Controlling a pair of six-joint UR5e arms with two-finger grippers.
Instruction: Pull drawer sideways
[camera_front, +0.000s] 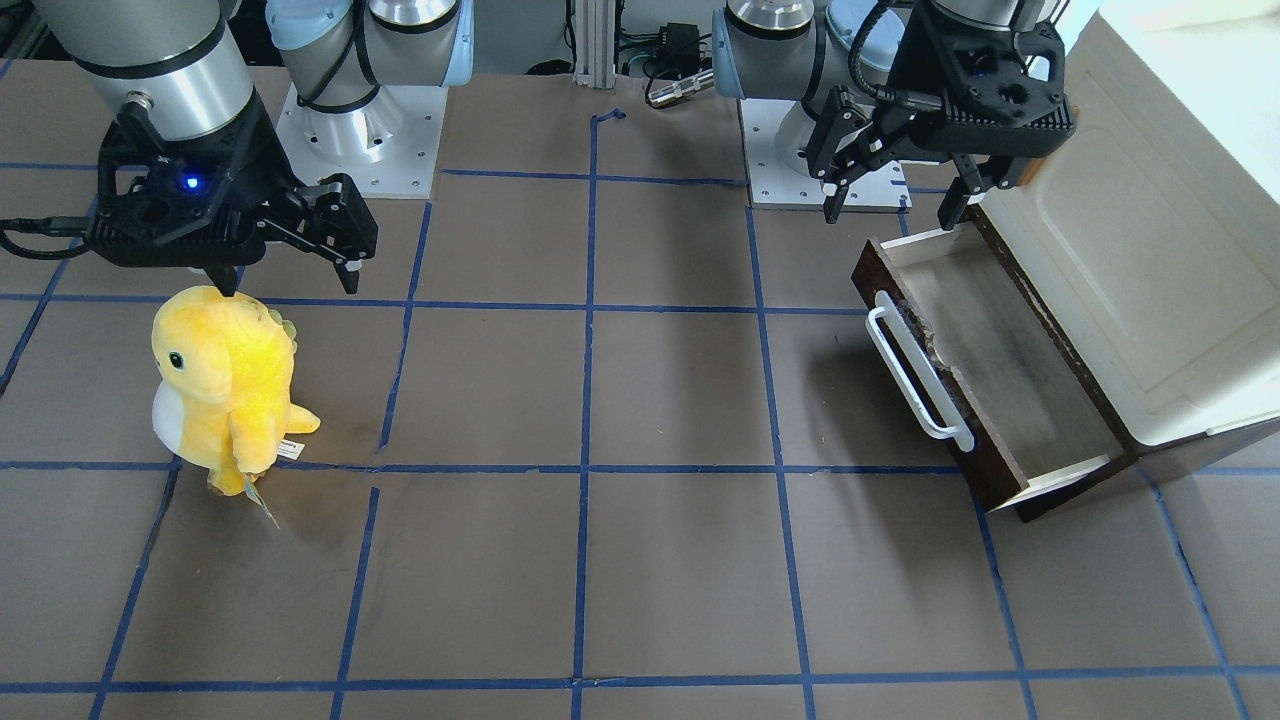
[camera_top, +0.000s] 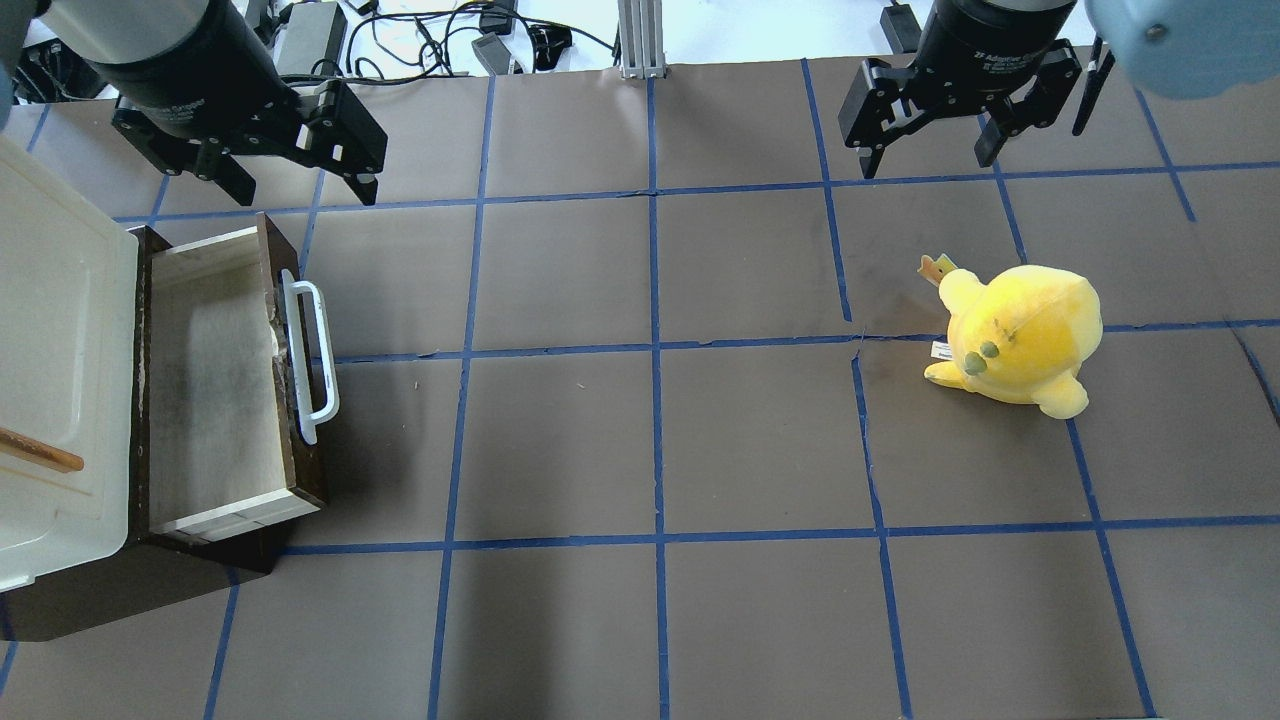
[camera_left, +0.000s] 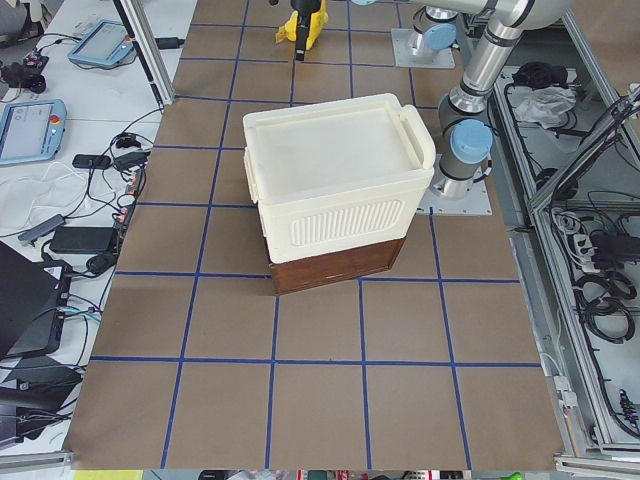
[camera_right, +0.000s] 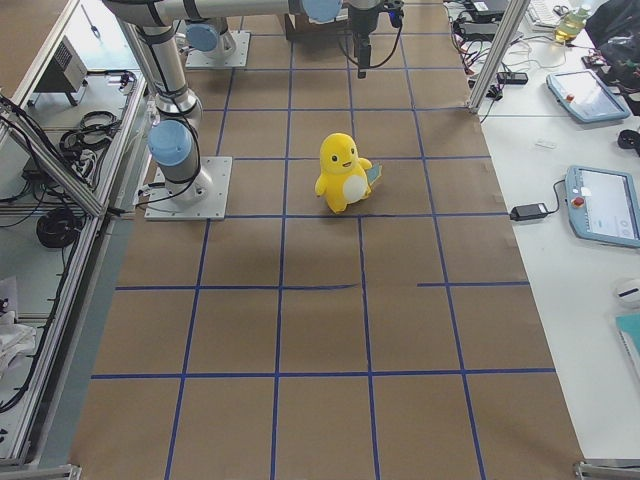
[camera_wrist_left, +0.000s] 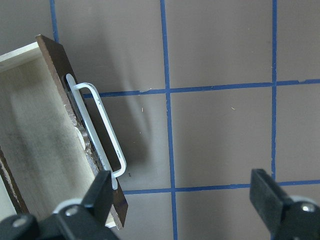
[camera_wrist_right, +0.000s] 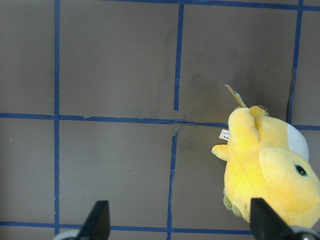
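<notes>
The drawer (camera_front: 1010, 380) has a dark brown front, a long white bar handle (camera_front: 915, 365) and a pale cream, empty inside. It stands pulled out from under the cream cabinet (camera_front: 1150, 250). It also shows in the overhead view (camera_top: 210, 390) and the left wrist view (camera_wrist_left: 35, 135). My left gripper (camera_front: 890, 215) is open and empty. It hovers above the end of the drawer nearest the robot base, clear of the handle (camera_top: 312, 360). It shows in the overhead view (camera_top: 305, 195) and its own view (camera_wrist_left: 182, 200). My right gripper (camera_top: 925, 165) is open and empty, far from the drawer.
A yellow plush toy (camera_top: 1020, 335) stands on the brown taped table under my right gripper (camera_front: 288, 285); it shows in the right wrist view (camera_wrist_right: 270, 175). The cabinet (camera_left: 335, 180) has a small wooden handle (camera_top: 40, 452). The arm bases (camera_front: 365, 130) stand at the table's edge.
</notes>
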